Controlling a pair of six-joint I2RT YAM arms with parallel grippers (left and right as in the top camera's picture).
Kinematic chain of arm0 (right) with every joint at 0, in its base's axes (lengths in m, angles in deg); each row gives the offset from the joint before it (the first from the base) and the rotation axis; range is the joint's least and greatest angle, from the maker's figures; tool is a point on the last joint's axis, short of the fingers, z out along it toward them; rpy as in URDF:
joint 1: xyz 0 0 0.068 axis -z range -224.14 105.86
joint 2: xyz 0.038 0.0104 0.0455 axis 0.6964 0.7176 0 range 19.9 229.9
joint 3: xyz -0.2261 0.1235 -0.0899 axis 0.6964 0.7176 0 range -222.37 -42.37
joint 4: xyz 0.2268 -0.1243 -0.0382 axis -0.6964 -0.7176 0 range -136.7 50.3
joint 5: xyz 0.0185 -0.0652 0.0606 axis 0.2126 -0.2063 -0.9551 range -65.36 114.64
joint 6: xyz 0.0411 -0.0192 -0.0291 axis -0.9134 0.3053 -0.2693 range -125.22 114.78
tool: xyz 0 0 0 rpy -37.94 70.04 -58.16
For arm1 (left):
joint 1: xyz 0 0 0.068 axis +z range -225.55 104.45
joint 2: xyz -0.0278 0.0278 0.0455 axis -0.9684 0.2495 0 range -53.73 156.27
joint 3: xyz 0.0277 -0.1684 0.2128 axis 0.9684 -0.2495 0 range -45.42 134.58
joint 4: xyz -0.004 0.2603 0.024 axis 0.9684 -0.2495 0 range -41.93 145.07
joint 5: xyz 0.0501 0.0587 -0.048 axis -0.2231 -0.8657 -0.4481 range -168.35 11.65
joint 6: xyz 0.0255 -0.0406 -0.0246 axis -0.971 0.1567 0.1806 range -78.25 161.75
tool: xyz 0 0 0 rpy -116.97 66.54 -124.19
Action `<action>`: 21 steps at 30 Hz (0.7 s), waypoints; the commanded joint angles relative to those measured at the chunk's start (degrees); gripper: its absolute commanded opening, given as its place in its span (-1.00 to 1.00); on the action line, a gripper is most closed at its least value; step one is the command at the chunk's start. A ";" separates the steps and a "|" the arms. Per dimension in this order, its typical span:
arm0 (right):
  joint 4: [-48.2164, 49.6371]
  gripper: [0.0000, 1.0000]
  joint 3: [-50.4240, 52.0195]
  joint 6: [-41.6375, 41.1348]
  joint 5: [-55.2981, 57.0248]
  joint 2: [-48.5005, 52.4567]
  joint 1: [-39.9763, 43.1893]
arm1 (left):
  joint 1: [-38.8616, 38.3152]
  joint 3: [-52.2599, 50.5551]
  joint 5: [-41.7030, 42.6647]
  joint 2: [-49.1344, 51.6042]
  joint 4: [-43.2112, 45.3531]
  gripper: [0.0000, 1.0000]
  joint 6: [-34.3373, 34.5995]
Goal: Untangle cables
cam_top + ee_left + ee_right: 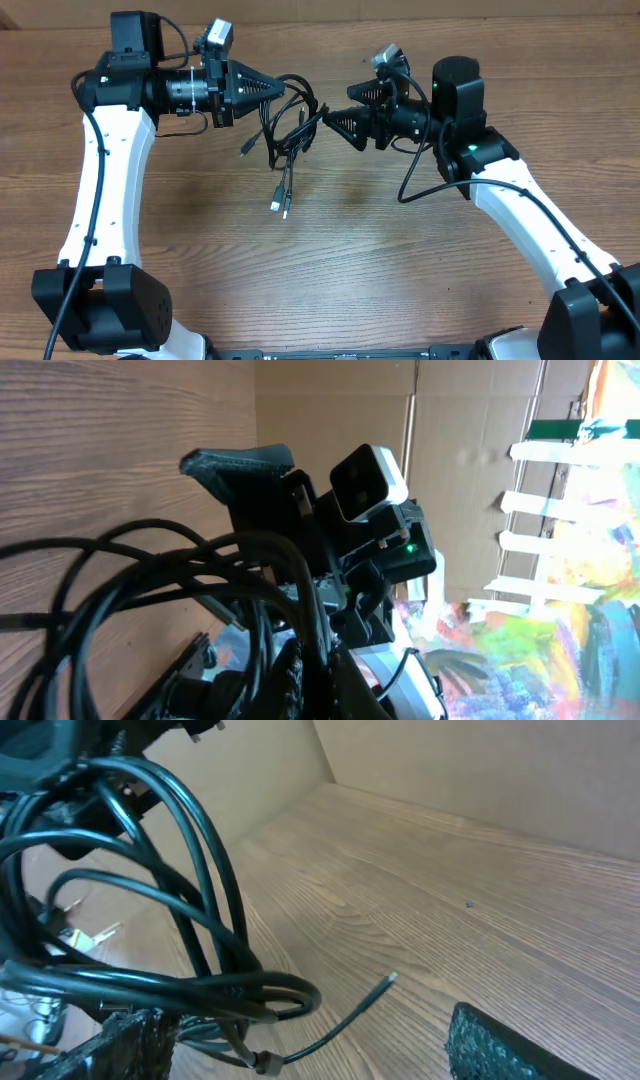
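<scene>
Left gripper (276, 88) is clamped on the cables (286, 138) at the tangle's far end. The bundle's long axis runs from there toward the robot's base, silver plug ends (280, 205) trailing nearest it. Right gripper (338, 108) stands wide, just beside the tangle's right edge, with loops draped against one finger (130, 1040). It's likely the arm to draw a strand rightward. No container shows on the worktop (350, 270).
</scene>
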 commanded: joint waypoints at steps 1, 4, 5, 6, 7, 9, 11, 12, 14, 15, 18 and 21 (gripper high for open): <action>0.28 0.69 -0.02 0.42 2.67 -0.15 -0.59 | -0.33 1.20 1.27 -0.66 0.02 -0.91 0.85; 0.26 0.69 -0.02 0.17 2.56 -0.15 -0.79 | -0.37 1.20 1.25 -0.68 0.02 -0.92 0.85; 0.26 0.69 -0.02 0.17 2.56 -0.15 -1.01 | -0.37 1.20 1.22 -0.68 0.02 -0.91 0.85; 0.31 0.69 -0.02 0.22 2.56 -0.15 -1.27 | -0.37 1.20 1.20 -0.68 0.02 -0.91 0.85; 0.35 0.70 -0.02 0.22 2.58 -0.15 -1.60 | -0.37 1.20 1.07 -0.66 0.02 -0.92 0.85; 0.57 0.70 -0.02 0.24 2.60 -0.15 -2.23 | -0.59 1.20 0.90 -0.66 0.02 -0.91 0.83; 0.96 0.70 -0.02 0.24 3.06 -0.15 -2.89 | -1.22 1.20 -0.39 -0.66 0.00 -0.92 0.85; 1.11 0.69 -0.02 0.24 3.63 -0.15 -3.26 | -1.57 1.20 -0.63 -0.66 0.02 -0.92 0.85; 1.20 0.70 -0.02 0.24 5.05 -0.15 -4.00 | -2.38 1.20 -0.66 -0.66 0.02 -0.92 1.11; 1.18 0.70 -0.02 0.24 6.21 -0.15 -4.39 | -2.84 1.20 -0.66 -0.66 0.02 -0.92 1.51; 1.25 0.71 -0.02 0.24 9.29 -0.15 -5.33 | -4.04 1.20 -0.63 -0.66 0.02 -0.92 1.73; 1.42 0.70 -0.02 0.22 11.63 -0.15 -5.57 | -5.29 1.20 -0.61 -0.66 0.00 -0.92 1.70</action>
